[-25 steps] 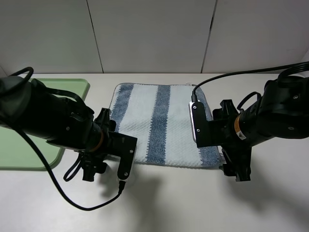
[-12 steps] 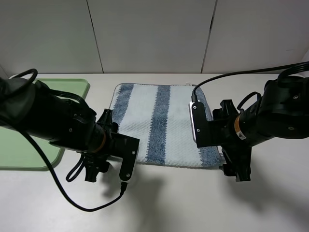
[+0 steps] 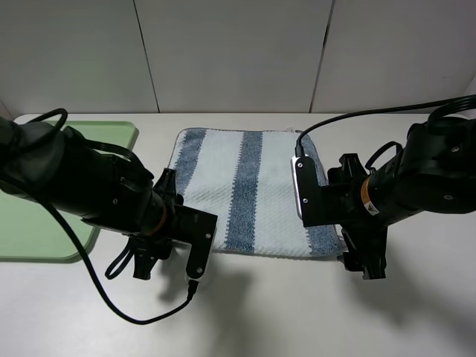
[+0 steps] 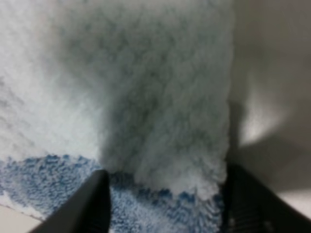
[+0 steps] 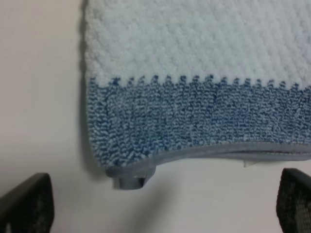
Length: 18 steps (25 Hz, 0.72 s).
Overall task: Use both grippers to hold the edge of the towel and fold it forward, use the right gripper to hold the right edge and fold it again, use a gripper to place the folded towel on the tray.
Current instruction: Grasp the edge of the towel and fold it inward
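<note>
One towel point(image 3: 245, 186), one tray point(image 3: 30, 232), left pincer point(image 3: 146, 265), right pincer point(image 3: 364, 265)

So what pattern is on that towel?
The towel has broad blue and white stripes, clearest in the exterior high view.

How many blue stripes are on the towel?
3 on the towel: left stripe partly behind the left arm, middle stripe, right stripe partly behind the right arm.
</note>
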### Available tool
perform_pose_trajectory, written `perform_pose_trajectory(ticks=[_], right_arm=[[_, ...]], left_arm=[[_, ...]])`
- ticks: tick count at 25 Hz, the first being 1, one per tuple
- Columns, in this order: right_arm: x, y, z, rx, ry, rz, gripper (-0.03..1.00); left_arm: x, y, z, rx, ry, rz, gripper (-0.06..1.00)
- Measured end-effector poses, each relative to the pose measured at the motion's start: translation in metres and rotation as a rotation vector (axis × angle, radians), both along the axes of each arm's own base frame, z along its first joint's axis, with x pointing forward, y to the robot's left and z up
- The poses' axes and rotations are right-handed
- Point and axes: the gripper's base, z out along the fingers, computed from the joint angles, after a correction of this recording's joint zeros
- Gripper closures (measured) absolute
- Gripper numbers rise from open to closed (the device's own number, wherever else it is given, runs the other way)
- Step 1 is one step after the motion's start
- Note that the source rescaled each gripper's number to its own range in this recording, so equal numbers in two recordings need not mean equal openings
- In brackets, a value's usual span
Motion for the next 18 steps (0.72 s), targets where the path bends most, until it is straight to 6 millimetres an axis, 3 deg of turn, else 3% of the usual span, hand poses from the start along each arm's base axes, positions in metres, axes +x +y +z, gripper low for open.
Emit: perform_pose_trajectory(ticks=[9,18], right_arm=[[0.0000,0.0000,0.0000,0.000,0.000,0.000,-0.03],[0.0006,0.0004,0.0003,-0.001,-0.009,0.013,-0.03]], left_arm=[[-0.0015,-0.0002,-0.0056,0.000,0.017,0.002,0.91],[-0.0015,-0.0003,-0.0058,-0.001,0.017,0.003,0.94]])
